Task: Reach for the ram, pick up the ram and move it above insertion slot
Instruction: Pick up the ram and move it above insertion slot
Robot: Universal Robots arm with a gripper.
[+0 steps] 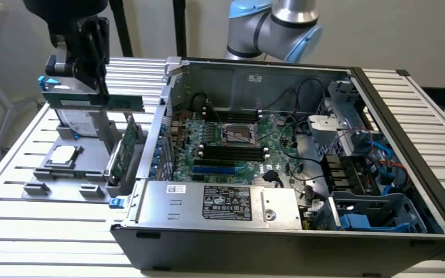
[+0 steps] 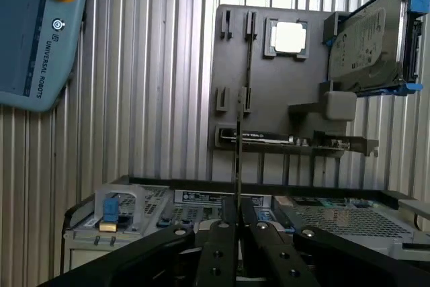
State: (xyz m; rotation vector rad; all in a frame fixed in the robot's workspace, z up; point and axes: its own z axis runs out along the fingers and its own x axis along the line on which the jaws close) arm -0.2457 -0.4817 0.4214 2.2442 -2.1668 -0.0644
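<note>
My black gripper [image 1: 93, 87] hangs at the exterior view's upper left, shut on the ram [image 1: 118, 103]. The ram is a long green stick, held level above the grey holder tray [image 1: 53, 176]. From the wrist the ram [image 2: 237, 166] shows edge-on as a thin dark line rising from between the closed fingers [image 2: 218, 247] of the gripper [image 2: 238, 210]. The black insertion slots [image 1: 234, 152] lie on the motherboard inside the open computer case [image 1: 207, 243], well off to the exterior view's right of the gripper.
The holder tray [image 2: 269, 92] carries a processor chip [image 1: 62, 155], a green expansion card [image 1: 124, 147] and a hard drive in a blue frame [image 2: 366, 42]. A teach pendant [image 2: 33, 31] lies on the slatted table. The case's side wall [image 1: 168, 87] stands between tray and motherboard.
</note>
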